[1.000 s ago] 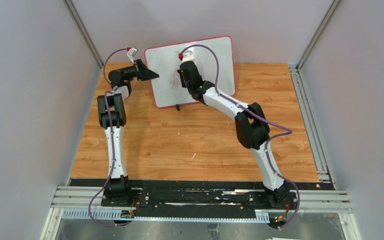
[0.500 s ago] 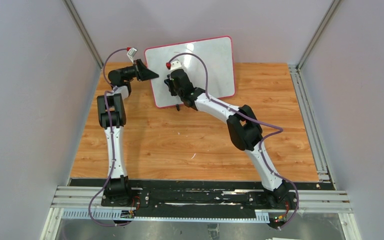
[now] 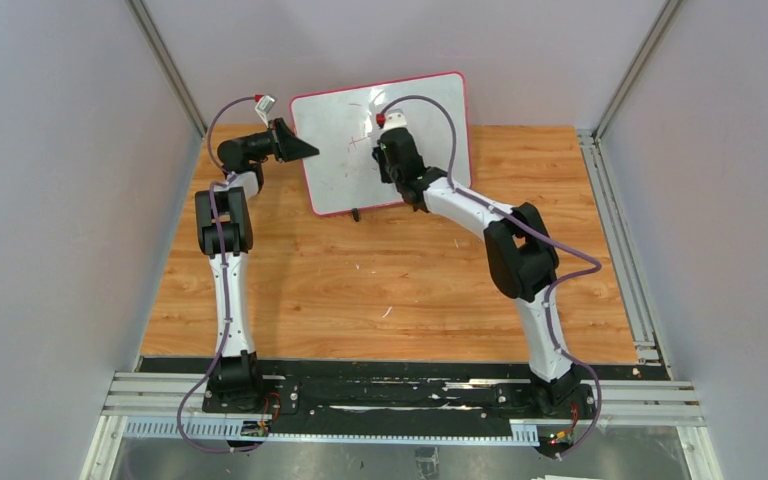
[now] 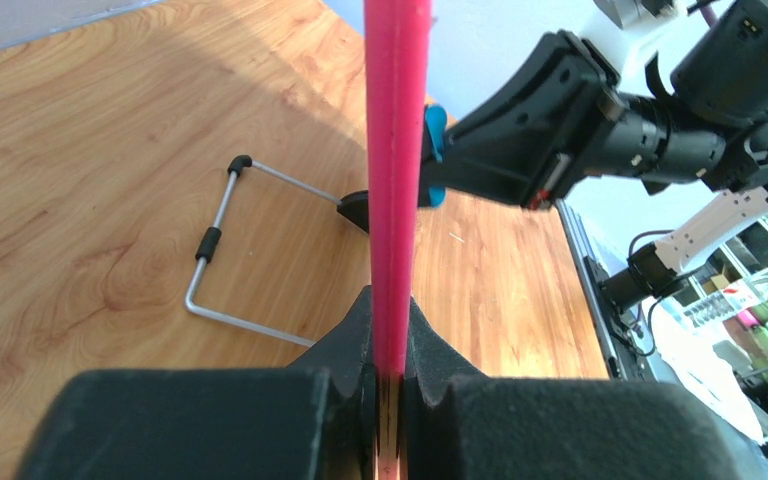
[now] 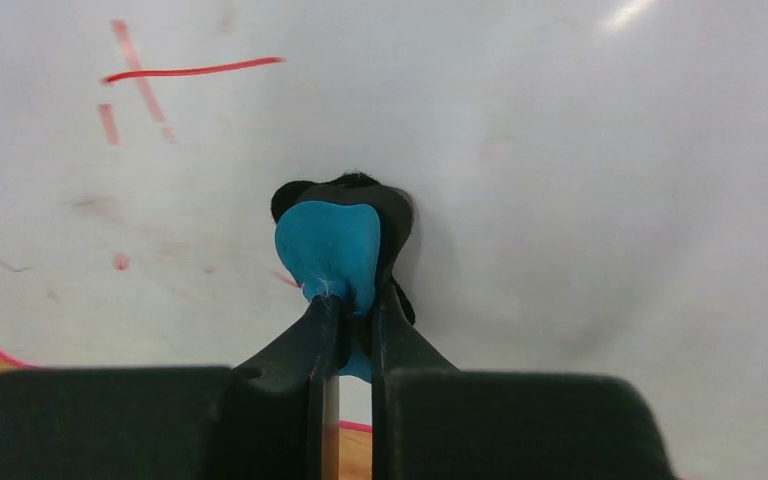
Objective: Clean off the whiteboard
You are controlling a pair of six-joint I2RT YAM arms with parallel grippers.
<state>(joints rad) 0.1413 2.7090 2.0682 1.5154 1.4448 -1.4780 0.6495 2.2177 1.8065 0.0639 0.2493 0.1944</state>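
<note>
Left gripper (image 4: pixel 389 335) is clamped on the whiteboard (image 3: pixel 425 115) edge; the eraser (image 5: pixel 328 245) is pinched by the right gripper (image 5: pixel 352 305), against the board.

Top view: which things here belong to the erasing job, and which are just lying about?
In the job: whiteboard; red marks on it; blue eraser; right gripper pinching the eraser; left gripper clamped on the board's pink frame.
Lying about: white scrap on the table; wire prop behind the board.

Whiteboard (image 3: pixel 430 120) stands on the table (image 3: pixel 360 290) — left pincer (image 3: pixel 303 148) on its left rim, eraser (image 5: pixel 328 245) (in right pincer (image 5: pixel 352 302)) against its front.
</note>
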